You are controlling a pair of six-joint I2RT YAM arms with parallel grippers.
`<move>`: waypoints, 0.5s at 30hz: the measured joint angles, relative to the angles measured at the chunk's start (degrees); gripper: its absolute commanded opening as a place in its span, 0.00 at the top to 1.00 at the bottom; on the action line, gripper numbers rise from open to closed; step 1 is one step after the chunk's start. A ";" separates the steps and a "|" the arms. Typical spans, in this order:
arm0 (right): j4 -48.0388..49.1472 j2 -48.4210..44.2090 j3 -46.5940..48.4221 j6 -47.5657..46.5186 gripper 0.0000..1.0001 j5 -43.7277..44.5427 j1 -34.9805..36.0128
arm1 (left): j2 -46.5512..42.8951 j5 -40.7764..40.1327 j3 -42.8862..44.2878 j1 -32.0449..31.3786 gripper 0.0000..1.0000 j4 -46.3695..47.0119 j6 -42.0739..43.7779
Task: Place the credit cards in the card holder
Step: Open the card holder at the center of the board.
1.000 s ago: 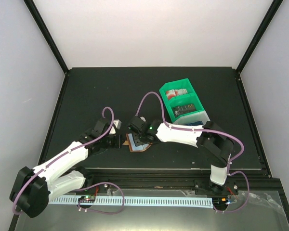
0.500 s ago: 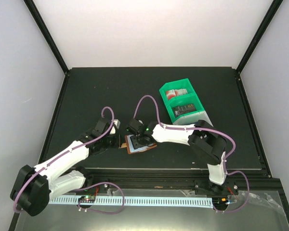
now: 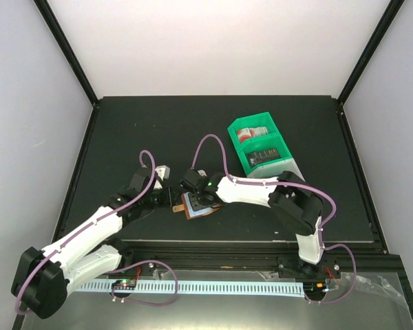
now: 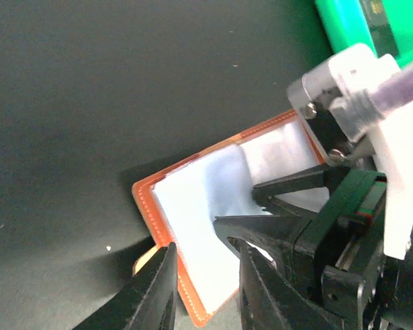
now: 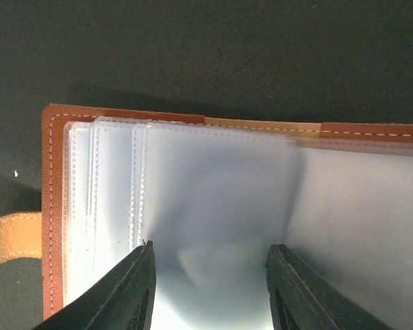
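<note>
Card holder (image 4: pixel 206 199): brown leather, lying open with its clear side up on the bench (image 3: pixel 138 130), near the front edge and between the two arms.
Clear sleeves (image 5: pixel 213 179): several in a stack, their stitched edges fanned along one leather border. They look hazy bluish-white, so what they hold is hard to read.
Snap tab (image 5: pixel 10 240): a tan strap sticking out from the side of the holder, next to the left fingers.
Left fingers (image 4: pixel 166 265): a narrow gap, not closed. They straddle the holder's stitched corner from above, and the leather edge and sleeve show between them. I cannot tell whether they press on it or sit just over it.
Right fingers (image 5: pixel 141 268): spread fairly wide, gripping nothing. The tips are down on the top sleeve and the sleeve sheet fills the gap between them. In the left wrist view one sheet curls up beside them.
Arms: both reach in to the middle of the bench, so the two sets of fingers are just beside each other over the holder.
Green tray (image 3: pixel 258 142): on the bench, beyond the holder and to its right, well apart from it. It has two compartments.
Credit cards: a red-and-white card (image 3: pixel 251 132) is in the far compartment and a dark card (image 3: pixel 265 155) in the near one. Both lie inside the tray.
</note>
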 measured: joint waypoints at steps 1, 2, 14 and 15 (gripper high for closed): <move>0.02 0.00 0.00 0.17 0.57 0.20 0.00 | -0.04 1.07 -0.52 0.02 0.81 1.49 -0.42; 0.07 0.00 0.00 0.26 0.57 0.35 0.00 | 0.09 2.10 -1.09 0.09 0.84 2.84 -0.85; 2.97 0.00 -1.70 2.01 0.60 0.59 0.00 | 9.31 9.99 -5.09 0.33 0.96 15.89 -4.35; 3.26 0.00 -1.86 2.21 0.60 0.59 0.00 | 10.21 10.36 -5.38 0.33 0.96 16.83 -4.57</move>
